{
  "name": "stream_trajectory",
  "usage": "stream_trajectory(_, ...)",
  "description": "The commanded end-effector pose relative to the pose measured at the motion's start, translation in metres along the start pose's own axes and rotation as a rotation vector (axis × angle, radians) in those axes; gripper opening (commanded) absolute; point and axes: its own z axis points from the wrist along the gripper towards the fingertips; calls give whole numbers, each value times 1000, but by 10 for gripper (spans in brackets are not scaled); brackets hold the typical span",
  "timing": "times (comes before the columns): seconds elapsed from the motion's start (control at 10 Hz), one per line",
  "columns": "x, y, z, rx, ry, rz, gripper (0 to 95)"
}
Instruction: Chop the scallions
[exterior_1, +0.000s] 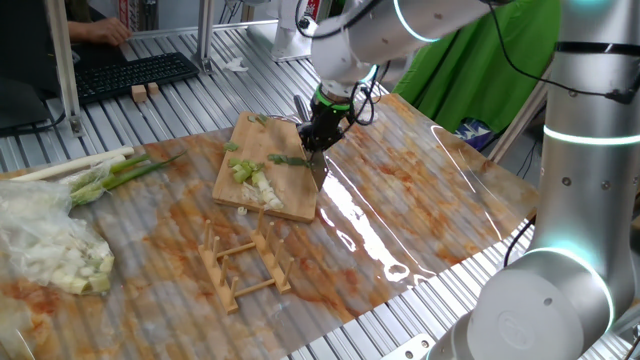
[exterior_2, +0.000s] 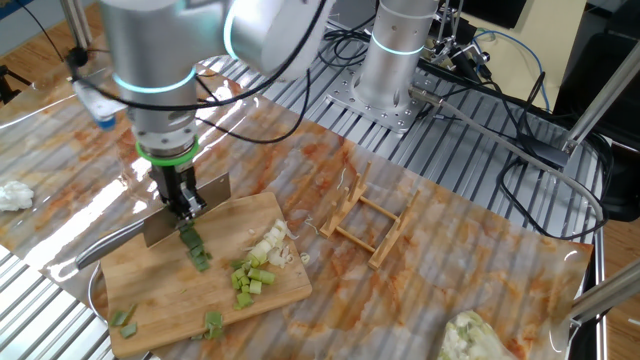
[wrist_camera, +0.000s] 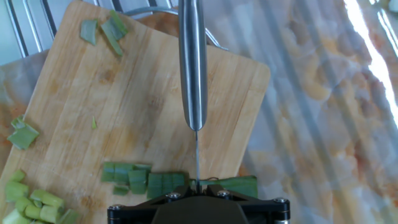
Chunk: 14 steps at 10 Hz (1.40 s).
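While the gripper pointed straight down with its fingers clamped on a knife, the blade stood edge-down on the board, across a green scallion stalk already cut into short lengths. More scallion bits, white and pale green, lay in a loose pile near the board's edge, with a few green scraps at its far corner. Beside the board stood a small wooden rack; a thicker bundle of whole stalks and a pale heap in clear plastic lay well apart from it.
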Motion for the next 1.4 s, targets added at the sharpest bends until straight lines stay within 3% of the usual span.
stream_trajectory(0.1, 2, 3, 26, 9, 6, 11, 0)
stream_trajectory(0.3, 3, 12, 15, 26, 10, 27, 0)
stream_trajectory(0.5, 2, 20, 7, 17, 26, 44, 0)
stream_trajectory(0.9, 5, 34, -5, 27, 41, 58, 0)
stream_trajectory(1.4, 5, 42, -4, 27, 40, 72, 0)
